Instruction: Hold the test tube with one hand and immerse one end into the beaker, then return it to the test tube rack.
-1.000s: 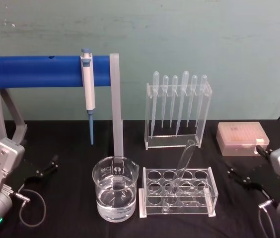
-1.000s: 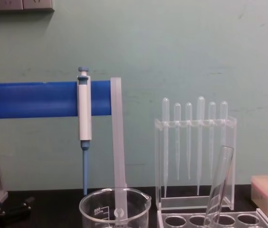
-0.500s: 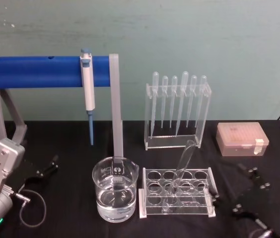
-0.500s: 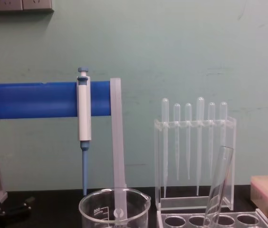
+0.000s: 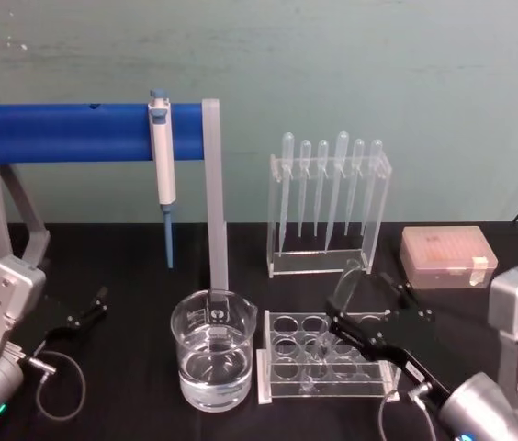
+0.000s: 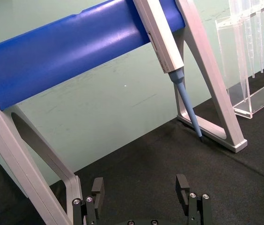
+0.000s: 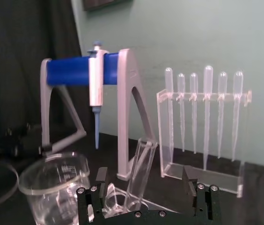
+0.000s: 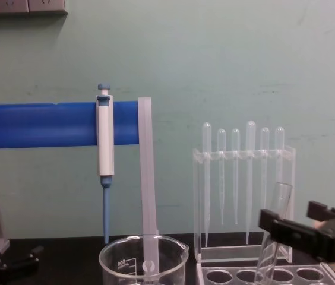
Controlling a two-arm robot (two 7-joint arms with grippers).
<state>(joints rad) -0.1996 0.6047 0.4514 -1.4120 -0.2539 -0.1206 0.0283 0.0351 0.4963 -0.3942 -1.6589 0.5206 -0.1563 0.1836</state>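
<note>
Clear test tube (image 7: 140,173) leaning in rack (image 5: 264,375), part-filled glass beaker (image 5: 185,340) upright just beside it

Along the chest view's bottom edge, the beaker (image 8: 120,267), the test tube rack (image 8: 202,272) and the test tube (image 8: 280,199) are cut off; at lower right the right gripper (image 8: 290,214) covers part of the tube.

The only print I can spot is on the beaker (image 8: 142,261), low and left of centre in the chest view. A short row of white digits sits on its glass wall, too small to read with any certainty. From the head view the same wall shows white graduation marks, also illegible. No other text can be read.
</note>
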